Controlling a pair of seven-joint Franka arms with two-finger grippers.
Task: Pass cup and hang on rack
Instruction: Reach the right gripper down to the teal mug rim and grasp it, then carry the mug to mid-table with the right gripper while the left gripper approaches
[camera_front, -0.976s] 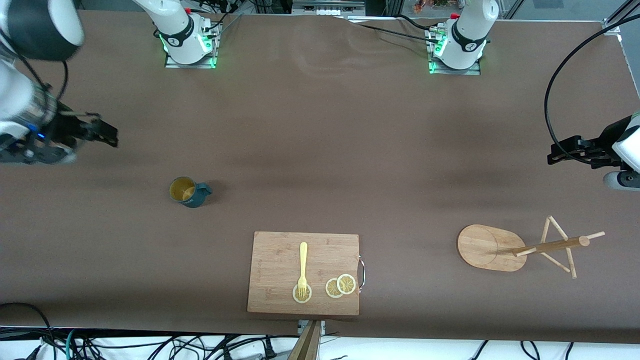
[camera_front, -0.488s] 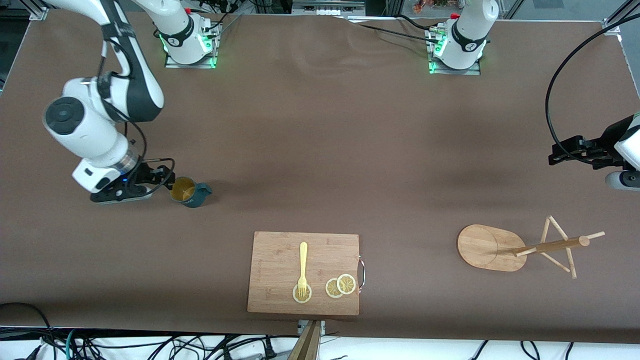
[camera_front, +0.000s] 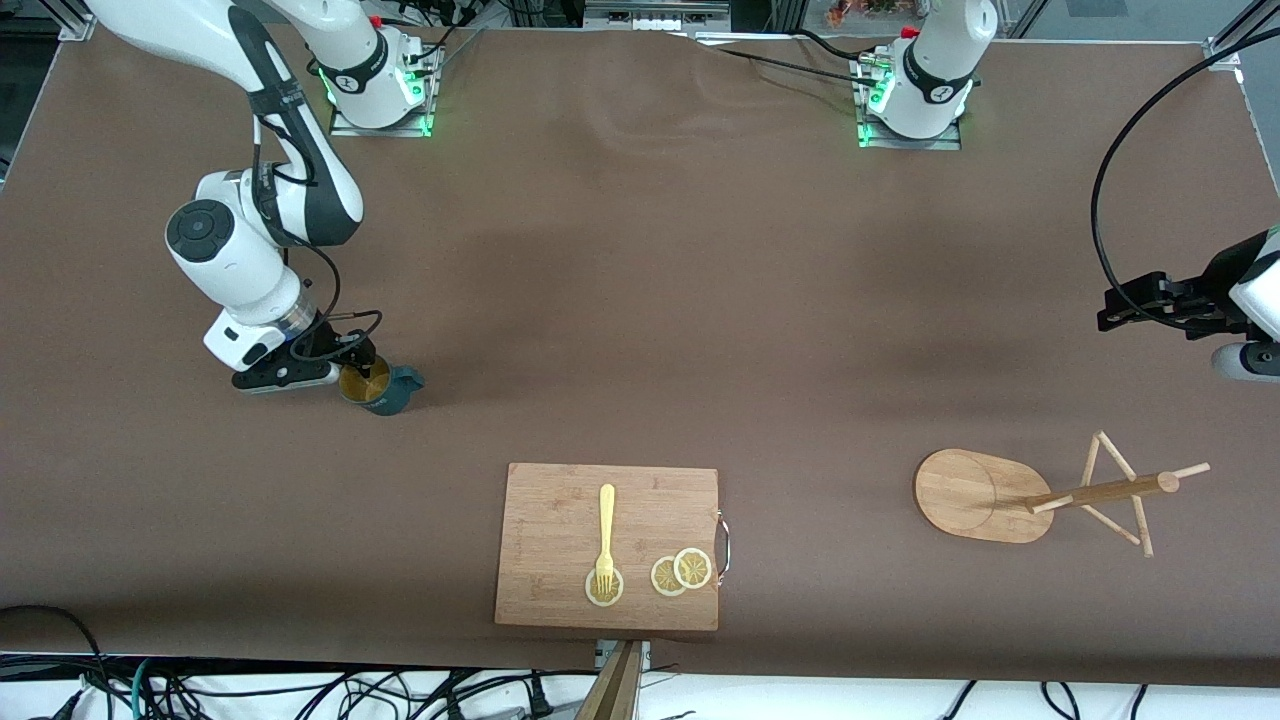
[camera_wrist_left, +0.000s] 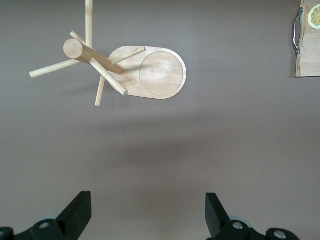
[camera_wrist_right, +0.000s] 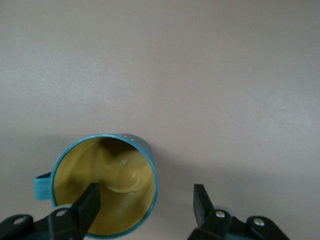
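The dark teal cup (camera_front: 385, 392) stands upright on the brown table toward the right arm's end, its handle pointing toward the left arm's end. My right gripper (camera_front: 352, 368) is open right over it. In the right wrist view the cup (camera_wrist_right: 107, 185) shows its yellowish inside, and the right gripper (camera_wrist_right: 146, 196) straddles the rim, with one finger (camera_wrist_right: 90, 200) over the inside and the other outside. The wooden rack (camera_front: 985, 495) stands toward the left arm's end. My left gripper (camera_front: 1115, 303) waits open and empty in the air, looking down on the rack (camera_wrist_left: 160, 75).
A rectangular wooden cutting board (camera_front: 560, 510) lies near the front edge at mid-table, with a yellow fork (camera_front: 605, 525) and lemon slices (camera_front: 682, 571) on it. Its handled end shows in the left wrist view (camera_wrist_left: 307, 50). Black cables hang by the left arm.
My right arm has swung in from the table's end and brought its open gripper down over the cup. The cup, the rack and the left arm have not moved.
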